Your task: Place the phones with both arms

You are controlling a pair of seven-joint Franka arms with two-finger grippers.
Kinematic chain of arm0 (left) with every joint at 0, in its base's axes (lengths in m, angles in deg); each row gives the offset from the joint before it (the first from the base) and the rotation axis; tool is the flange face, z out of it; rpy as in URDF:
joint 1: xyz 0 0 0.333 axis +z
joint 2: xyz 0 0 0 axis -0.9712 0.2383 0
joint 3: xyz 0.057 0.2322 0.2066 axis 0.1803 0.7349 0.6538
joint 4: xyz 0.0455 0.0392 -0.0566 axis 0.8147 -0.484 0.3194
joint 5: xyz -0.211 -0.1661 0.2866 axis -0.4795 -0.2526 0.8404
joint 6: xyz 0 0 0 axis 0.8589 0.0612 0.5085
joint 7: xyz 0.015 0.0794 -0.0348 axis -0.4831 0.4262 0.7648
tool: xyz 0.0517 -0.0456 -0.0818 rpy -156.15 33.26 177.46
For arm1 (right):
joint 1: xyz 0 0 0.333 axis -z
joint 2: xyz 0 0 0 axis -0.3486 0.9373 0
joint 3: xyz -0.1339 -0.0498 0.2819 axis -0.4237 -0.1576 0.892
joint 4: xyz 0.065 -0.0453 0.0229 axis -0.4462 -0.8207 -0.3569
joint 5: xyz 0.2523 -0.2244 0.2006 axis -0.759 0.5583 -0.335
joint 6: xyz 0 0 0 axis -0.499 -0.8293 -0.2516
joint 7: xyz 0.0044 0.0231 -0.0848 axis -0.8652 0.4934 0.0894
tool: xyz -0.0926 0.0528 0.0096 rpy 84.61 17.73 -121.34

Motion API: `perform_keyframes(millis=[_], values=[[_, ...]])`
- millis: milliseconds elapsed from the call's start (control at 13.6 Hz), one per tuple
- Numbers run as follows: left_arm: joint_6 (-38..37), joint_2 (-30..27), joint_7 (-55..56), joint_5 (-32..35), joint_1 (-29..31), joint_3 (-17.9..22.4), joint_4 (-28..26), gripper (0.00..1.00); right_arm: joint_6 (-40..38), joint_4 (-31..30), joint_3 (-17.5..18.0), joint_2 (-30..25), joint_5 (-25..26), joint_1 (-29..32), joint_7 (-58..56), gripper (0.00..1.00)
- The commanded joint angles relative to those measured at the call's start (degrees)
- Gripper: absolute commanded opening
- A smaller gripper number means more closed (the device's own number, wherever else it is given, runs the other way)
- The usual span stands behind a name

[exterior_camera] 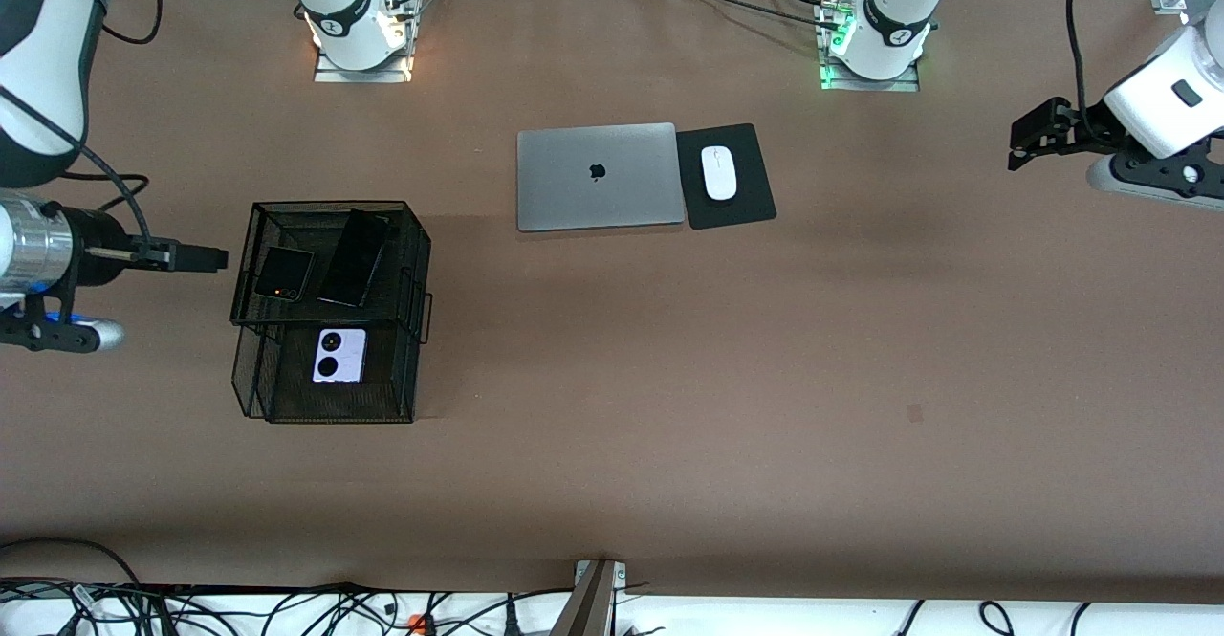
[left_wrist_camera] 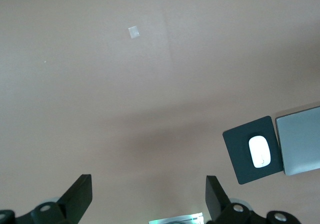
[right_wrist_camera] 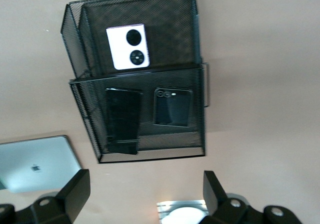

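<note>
A black mesh two-tier rack [exterior_camera: 411,273] stands toward the right arm's end of the table. On its upper tier lie a small black flip phone [exterior_camera: 283,273] and a long black slab phone [exterior_camera: 355,256]. A lavender flip phone [exterior_camera: 340,355] with two round lenses lies on the lower tier, nearer the front camera. The right wrist view shows all three: lavender phone [right_wrist_camera: 128,46], slab phone [right_wrist_camera: 122,120], black flip phone [right_wrist_camera: 172,107]. My right gripper [exterior_camera: 215,257] hangs open and empty beside the rack. My left gripper [exterior_camera: 1028,143] hangs open and empty over bare table at the left arm's end.
A shut silver laptop [exterior_camera: 600,177] lies mid-table, farther from the front camera than the rack. Beside it, toward the left arm's end, a white mouse [exterior_camera: 718,173] sits on a black pad [exterior_camera: 741,208]. Both arm bases [exterior_camera: 359,38] [exterior_camera: 875,48] stand at the table's edge.
</note>
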Motion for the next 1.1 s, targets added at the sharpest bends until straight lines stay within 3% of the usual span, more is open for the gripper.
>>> perform_keyframes(millis=[0, 147, 294, 441, 1028], values=[[-0.50, -0.81, -0.20, 0.72, 0.03, -0.18, -0.45, 1.00, 2.21, -2.53, 11.73, -4.18, 5.93, 6.69, 1.44, 1.00], [-0.50, -0.81, -0.29, 0.72, 0.12, -0.18, -0.37, 1.00, 7.46, -10.41, 11.73, -8.91, 6.02, 6.69, 1.44, 1.00], [-0.59, -0.90, -0.82, 0.72, 0.29, -0.18, -0.45, 1.00, 17.29, -23.49, 11.47, -16.38, 5.93, 6.60, 1.44, 1.00], [-0.59, -0.90, -0.91, 0.72, 0.47, -0.18, -0.45, 1.00, 24.61, -31.96, 9.81, -20.88, 5.85, 5.73, 1.44, 1.00], [-0.50, -0.81, -1.17, 1.16, 1.00, 0.61, -0.45, 1.00, 26.12, -31.91, 9.54, -18.88, 5.67, 5.73, 1.44, 1.00]])
